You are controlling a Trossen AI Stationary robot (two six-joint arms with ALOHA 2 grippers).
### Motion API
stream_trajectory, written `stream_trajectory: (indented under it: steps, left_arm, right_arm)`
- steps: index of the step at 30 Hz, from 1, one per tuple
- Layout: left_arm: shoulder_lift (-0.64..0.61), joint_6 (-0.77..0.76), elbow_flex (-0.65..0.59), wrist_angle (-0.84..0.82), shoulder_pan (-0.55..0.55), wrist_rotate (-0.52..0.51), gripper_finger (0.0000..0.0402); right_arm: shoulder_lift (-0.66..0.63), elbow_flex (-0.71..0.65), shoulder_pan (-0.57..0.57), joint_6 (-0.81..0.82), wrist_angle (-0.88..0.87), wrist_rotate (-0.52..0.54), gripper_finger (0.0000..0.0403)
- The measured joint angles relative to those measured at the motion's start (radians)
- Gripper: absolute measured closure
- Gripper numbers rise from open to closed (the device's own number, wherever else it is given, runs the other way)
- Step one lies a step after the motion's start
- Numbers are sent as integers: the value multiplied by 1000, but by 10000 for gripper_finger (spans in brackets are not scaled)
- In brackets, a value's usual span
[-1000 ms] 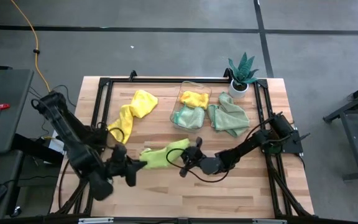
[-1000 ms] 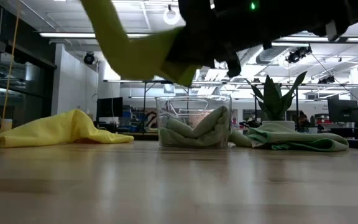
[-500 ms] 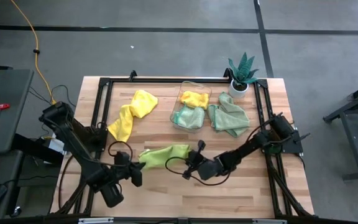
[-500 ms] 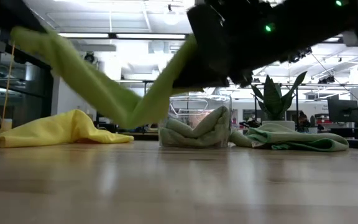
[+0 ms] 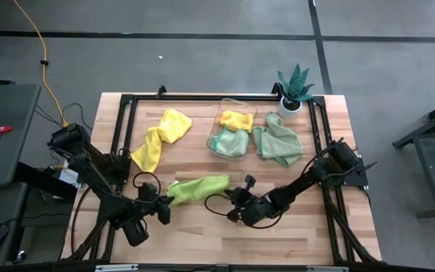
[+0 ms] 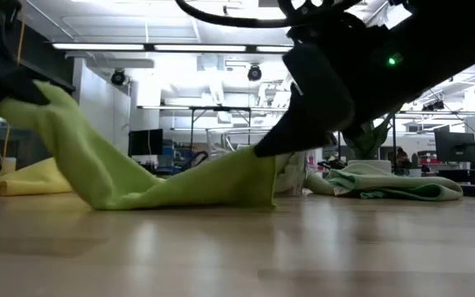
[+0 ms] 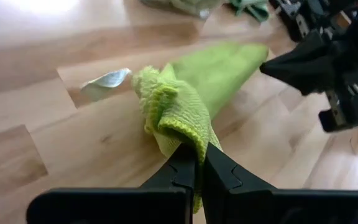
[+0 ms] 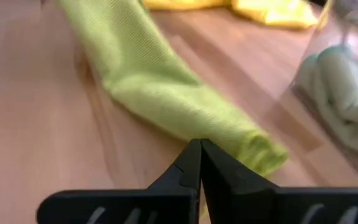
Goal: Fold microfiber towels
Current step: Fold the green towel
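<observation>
None of the towels is seen folded, so the task is judged barely begun. The lime green towel (image 5: 199,188) is stretched out at the near middle of the bench (image 5: 331,234), one end raised at the left and the other lying low on the wood. The yellow towel (image 5: 159,137) lies crumpled at the far left, and the mint green towel (image 5: 278,143) lies heaped to the right of the clear bin (image 5: 231,130), which holds more cloths. The left gripper (image 7: 199,167) is clenched on the lime towel's left end. The right gripper (image 8: 199,163) is closed at the other end; whether cloth is pinched there cannot be told.
</observation>
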Motion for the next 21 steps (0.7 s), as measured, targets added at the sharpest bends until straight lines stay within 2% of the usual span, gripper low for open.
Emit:
stream_trajectory:
  steps: [7, 12, 16, 21]
  left_arm:
    - [0, 44, -101, 184, -16, 87, 402]
    - [-1, -3, -105, 189, -78, 106, 402]
    - [-2, -27, -105, 188, -138, 121, 402]
    - [-2, -43, -105, 183, -194, 136, 402]
  right_arm:
    - [0, 3, 15, 11, -93, -108, 403]
    - [-7, 34, 31, 11, -210, -196, 403]
    - [-8, 45, 25, 8, -233, -365, 403]
    - [-8, 45, 19, 54, -220, -385, 403]
